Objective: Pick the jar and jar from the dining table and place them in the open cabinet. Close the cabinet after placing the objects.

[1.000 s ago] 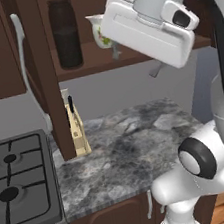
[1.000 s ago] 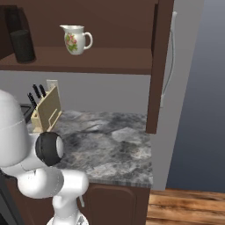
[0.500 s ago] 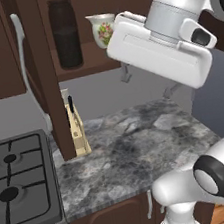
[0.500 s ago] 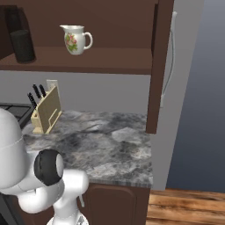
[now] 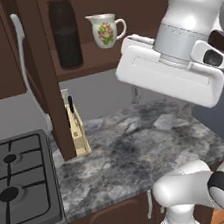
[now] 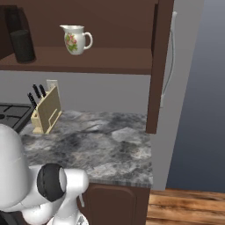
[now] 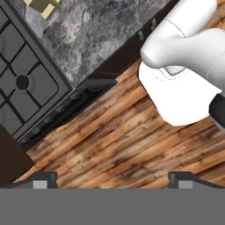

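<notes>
The gripper (image 7: 112,179) stood with its jaws spread wide and nothing between them, pointing down at bare wooden floor (image 7: 114,132) in front of the counter; one corner of the gas stove (image 7: 26,83) and the marbled counter top (image 7: 101,26) lay past it in the hand view. From the left base view, the hand hung up high in front of the cabinet opening, level with the shelf.

On the wooden shelf (image 5: 101,60) of the cabinet (image 6: 160,66) stood the tall dark jar (image 5: 65,33), upright at the shelf's left end, with the white floral jug (image 5: 105,29) near it to the right, apart from it. The same pair showed in the right base view: the jar (image 6: 22,41) at the far left, the jug (image 6: 77,38) further in. So one jar looked already stowed (judging from where it stood). The short glass jar was not on the visible stretch of shelf, and whether it sat deeper in the cabinet could not be told.

The cabinet doors stood open, the left door's silver handle (image 5: 24,65) turned outward. Below, a knife block (image 5: 76,126) rested on the counter. What appeared left: fetching the second jar if it was still out, then swinging the doors shut.
</notes>
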